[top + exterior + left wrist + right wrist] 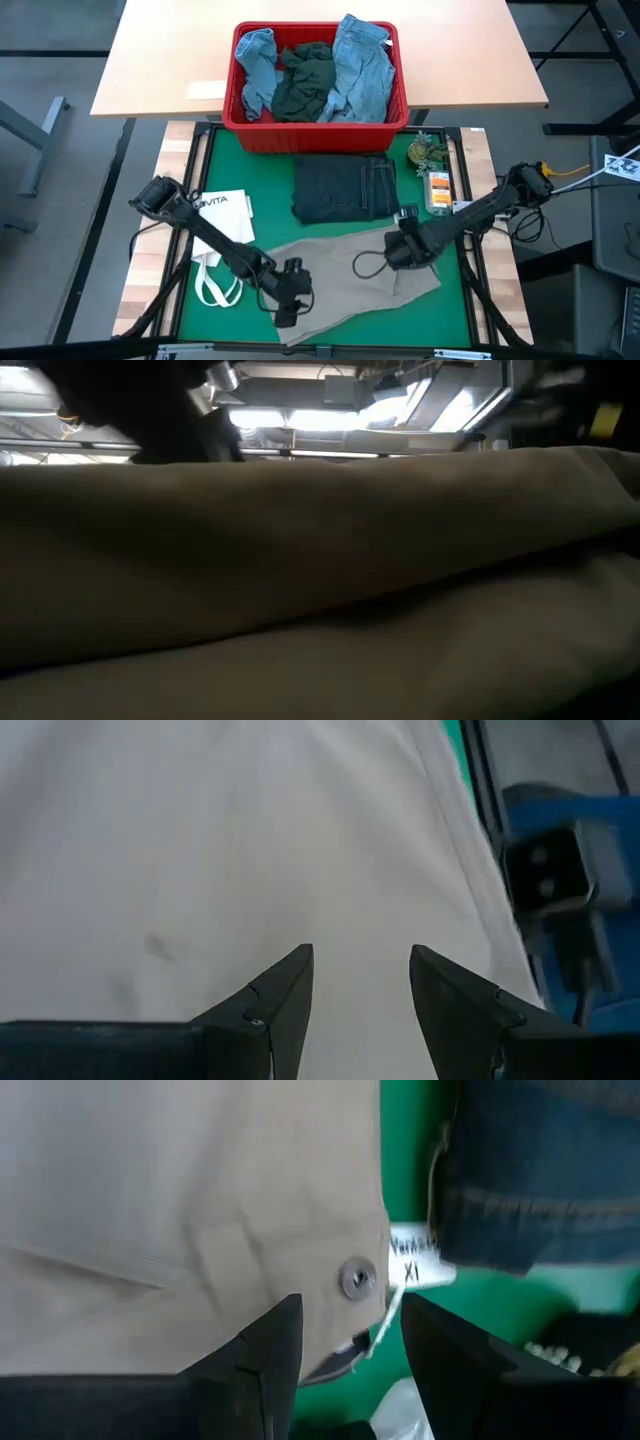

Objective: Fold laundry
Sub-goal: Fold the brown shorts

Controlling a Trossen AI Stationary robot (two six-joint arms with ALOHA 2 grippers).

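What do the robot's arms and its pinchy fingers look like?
Both arms are thin, black and jointed, like bent sticks. The left gripper and right gripper each have two dark, pointed, wedge-shaped fingers. A black cable loops beside the right arm, and yellow shows at its base.

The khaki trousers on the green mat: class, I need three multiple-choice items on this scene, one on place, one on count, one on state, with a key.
1. The folded dark jeans lie:
A. in the basket
B. between the red basket and the khaki trousers
C. on the tote bag

2. Arms over the trousers:
A. none
B. one
C. two

3. The left gripper is:
A. open above the cloth
B. shut on a sock
C. out of view

Key: B, the jeans sit on the mat below the basket; C, the right gripper hovers there too; A, a gap shows between its fingers.
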